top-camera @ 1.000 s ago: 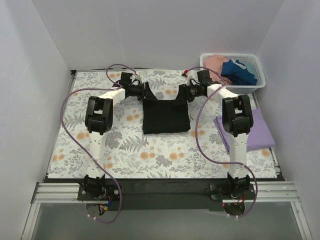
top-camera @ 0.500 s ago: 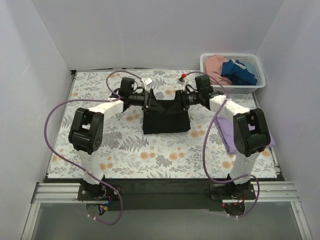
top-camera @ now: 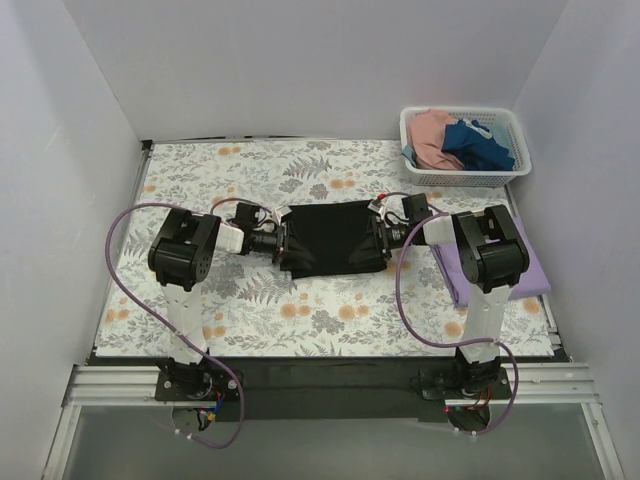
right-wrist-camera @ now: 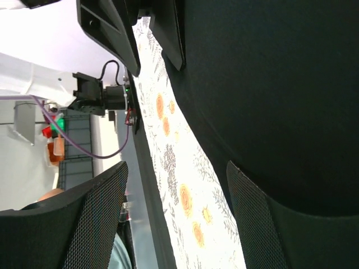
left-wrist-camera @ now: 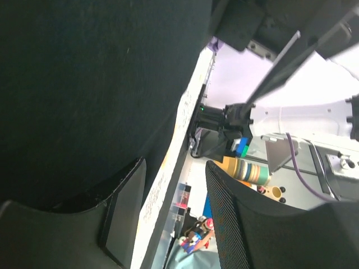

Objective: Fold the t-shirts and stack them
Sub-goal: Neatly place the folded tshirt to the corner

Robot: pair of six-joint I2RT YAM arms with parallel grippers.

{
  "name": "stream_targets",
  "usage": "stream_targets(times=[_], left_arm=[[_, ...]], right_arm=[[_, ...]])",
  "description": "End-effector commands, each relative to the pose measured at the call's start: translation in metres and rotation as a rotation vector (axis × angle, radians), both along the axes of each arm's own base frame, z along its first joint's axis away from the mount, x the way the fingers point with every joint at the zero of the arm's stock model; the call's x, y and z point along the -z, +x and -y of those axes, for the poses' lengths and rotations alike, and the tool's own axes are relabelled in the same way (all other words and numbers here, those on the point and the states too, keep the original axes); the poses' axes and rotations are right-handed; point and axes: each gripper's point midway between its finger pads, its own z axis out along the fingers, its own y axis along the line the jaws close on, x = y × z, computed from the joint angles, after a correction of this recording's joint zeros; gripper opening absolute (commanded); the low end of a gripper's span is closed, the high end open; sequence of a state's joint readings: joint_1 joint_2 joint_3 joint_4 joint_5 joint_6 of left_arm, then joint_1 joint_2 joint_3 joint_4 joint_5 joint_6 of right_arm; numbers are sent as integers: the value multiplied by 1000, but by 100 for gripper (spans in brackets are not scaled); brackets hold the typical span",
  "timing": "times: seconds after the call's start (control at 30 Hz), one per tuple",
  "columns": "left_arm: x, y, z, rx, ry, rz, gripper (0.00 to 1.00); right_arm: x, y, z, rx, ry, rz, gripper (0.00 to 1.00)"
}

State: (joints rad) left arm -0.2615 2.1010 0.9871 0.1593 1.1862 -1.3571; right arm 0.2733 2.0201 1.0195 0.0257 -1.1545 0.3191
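Observation:
The black t-shirt [top-camera: 332,238] lies folded into a flat rectangle in the middle of the floral table [top-camera: 300,310]. My left gripper [top-camera: 283,243] is low at its left edge and my right gripper [top-camera: 383,235] is low at its right edge. Both are open. In the left wrist view the black cloth [left-wrist-camera: 84,84] lies against the left finger [left-wrist-camera: 120,207] of the left gripper [left-wrist-camera: 174,165]. In the right wrist view the cloth [right-wrist-camera: 269,84] lies beside the right finger [right-wrist-camera: 263,224] of the right gripper [right-wrist-camera: 176,168]. A folded lavender t-shirt [top-camera: 525,262] lies at the right, partly under the right arm.
A white lattice basket [top-camera: 500,172] at the back right holds a pink t-shirt [top-camera: 430,132] and a dark blue t-shirt [top-camera: 478,142]. White walls close in the table on the left, back and right. Purple cables loop beside both arms.
Both grippers moved from the far edge of the black shirt toward the near side. They have dropped to the table at the shirt's sides and stand open.

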Motion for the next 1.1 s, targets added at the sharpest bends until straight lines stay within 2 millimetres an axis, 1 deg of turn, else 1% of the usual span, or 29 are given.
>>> stream_targets(times=[0.0, 0.07, 0.1, 0.13, 0.17, 0.2, 0.23, 0.27, 0.3, 0.37, 0.43, 0.47, 0.5, 0.57, 0.6, 0.63, 0.67, 0.7, 0.73, 0.77, 0.8, 0.83, 0.87, 0.9, 0.93, 0.97, 1.0, 1.03, 1.07], left_arm=[[26, -17, -26, -69, 91, -118, 47], [7, -15, -32, -34, 31, -48, 47], [-3, -16, -32, -6, 13, 1, 47], [-27, -21, -31, 30, -11, 56, 47], [-39, -22, -25, 100, -19, 229, 47], [-48, -24, -23, 125, -9, 282, 48], [-57, -29, -22, 143, -15, 293, 48], [-73, -28, -21, 150, -38, 335, 48], [-84, -18, -18, 149, -45, 379, 47], [-90, 0, -14, 138, -30, 432, 47], [-93, 33, -8, 82, 0, 472, 46], [-92, 45, -6, 63, 11, 473, 44], [-84, 67, -2, 36, 29, 461, 44], [-80, 91, 4, 1, 34, 460, 43], [-68, 103, 6, -15, 47, 450, 43], [-73, 123, 9, -42, 47, 484, 43], [-70, 132, 9, -53, 49, 486, 43], [-67, 139, 11, -56, 45, 486, 43], [-54, 151, 12, -62, 50, 478, 43], [-46, 159, 9, -74, 61, 476, 43], [-35, 163, 7, -80, 68, 460, 44], [-17, 166, 3, -81, 70, 426, 44], [-12, 175, -5, -103, 70, 404, 43], [-5, 176, -10, -114, 67, 372, 43], [-1, 179, -15, -125, 54, 367, 44], [11, 178, -26, -148, 60, 324, 44], [14, 177, -31, -164, 59, 295, 44], [14, 178, -35, -172, 54, 302, 44], [12, 179, -43, -188, 56, 299, 45]], right_arm=[[50, -16, 38, 115, -203, -136, 79], [33, -23, 37, 61, -171, -76, 79], [11, -32, 31, 21, -145, -44, 77], [-1, -30, 27, -3, -132, 14, 77], [-13, -30, 22, -20, -115, 60, 77], [-36, -31, 14, -45, -67, 115, 77], [-47, -28, 11, -53, -43, 141, 76], [-67, -15, 5, -54, -17, 203, 75], [-78, -6, 3, -53, -10, 255, 72], [-100, 23, -3, -35, -15, 387, 67], [-94, 50, -6, -12, -50, 449, 60], [-105, 68, -10, -7, -38, 493, 58], [-87, 77, -13, -11, -47, 458, 57], [-78, 95, -17, -4, -49, 470, 55], [-66, 107, -19, 1, -50, 453, 54], [-61, 114, -20, 14, -49, 440, 53], [-56, 125, -22, 28, -42, 464, 53], [-36, 134, -22, 45, -58, 452, 53], [-30, 142, -22, 68, -59, 439, 51], [-23, 150, -21, 85, -58, 441, 51], [-9, 164, -18, 110, -43, 456, 51], [-5, 172, -15, 134, -42, 441, 50], [-1, 179, -13, 159, -37, 418, 50], [12, 188, -4, 185, -34, 402, 50], [15, 194, 0, 203, -28, 390, 51], [15, 197, 3, 233, -18, 334, 52], [23, 199, 11, 254, -11, 296, 54], [22, 202, 12, 265, 8, 294, 60], [25, 198, 16, 278, 18, 251, 65]])
